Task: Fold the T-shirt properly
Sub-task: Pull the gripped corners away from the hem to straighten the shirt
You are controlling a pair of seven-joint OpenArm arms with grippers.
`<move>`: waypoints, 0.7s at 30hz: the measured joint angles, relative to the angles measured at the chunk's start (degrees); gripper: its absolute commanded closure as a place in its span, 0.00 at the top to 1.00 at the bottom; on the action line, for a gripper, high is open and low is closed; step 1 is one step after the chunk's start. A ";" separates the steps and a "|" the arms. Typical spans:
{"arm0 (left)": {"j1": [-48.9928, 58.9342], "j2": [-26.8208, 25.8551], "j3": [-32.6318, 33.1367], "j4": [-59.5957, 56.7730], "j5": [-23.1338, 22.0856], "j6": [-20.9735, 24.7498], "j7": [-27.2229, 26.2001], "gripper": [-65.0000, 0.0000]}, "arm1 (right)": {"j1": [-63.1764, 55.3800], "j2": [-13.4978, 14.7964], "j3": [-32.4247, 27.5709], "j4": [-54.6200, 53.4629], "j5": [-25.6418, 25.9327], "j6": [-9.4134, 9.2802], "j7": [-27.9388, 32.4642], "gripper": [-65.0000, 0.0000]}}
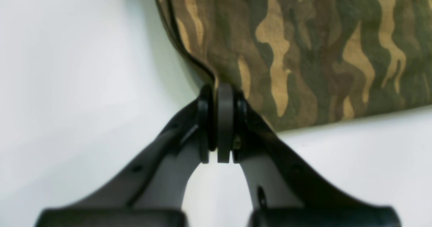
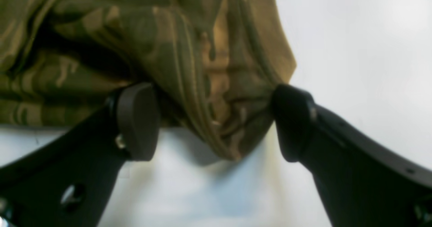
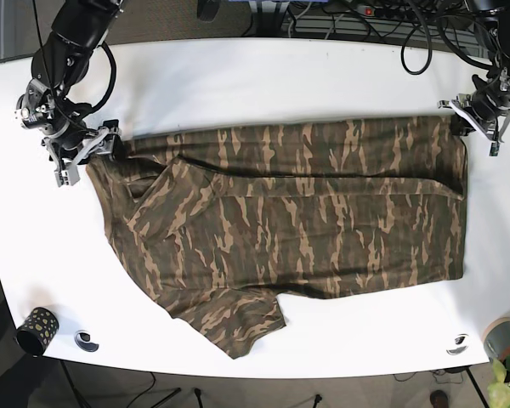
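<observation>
Through my left wrist camera, my left fingers (image 1: 221, 119) are pressed tight together on the hem corner of the camouflage T-shirt (image 1: 303, 51), whose cloth fans out above them over the white counter (image 1: 67, 68). Through my right wrist camera, my right fingers (image 2: 216, 122) stand spread apart, one on each side of a bunched fold of the T-shirt (image 2: 202, 68) that hangs between them; I cannot tell whether either pad presses it. From the base view, the T-shirt (image 3: 306, 212) lies spread across the counter (image 3: 238, 85), folded lengthwise, one sleeve pointing toward the near edge. My left fingers (image 3: 484, 110) sit at its far corner on that view's right, my right fingers (image 3: 85, 146) at the opposite end. A small dotted cup (image 3: 36, 329) stands at the near left corner; I cannot see inside it.
</observation>
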 measured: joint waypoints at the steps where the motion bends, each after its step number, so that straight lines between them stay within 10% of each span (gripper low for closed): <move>1: -0.02 0.00 0.00 0.00 0.00 0.02 0.00 0.00 | 0.35 -0.02 0.81 -0.94 0.20 0.31 0.44 0.61; 9: -0.02 -0.11 0.00 0.00 -0.02 0.00 0.00 0.00 | 1.05 0.33 2.71 -3.80 0.35 -0.04 0.83 0.02; 21: -0.52 -0.92 0.63 0.04 2.80 -2.84 -0.15 0.00 | -1.16 -0.20 2.38 1.27 -0.22 -0.02 -0.81 0.00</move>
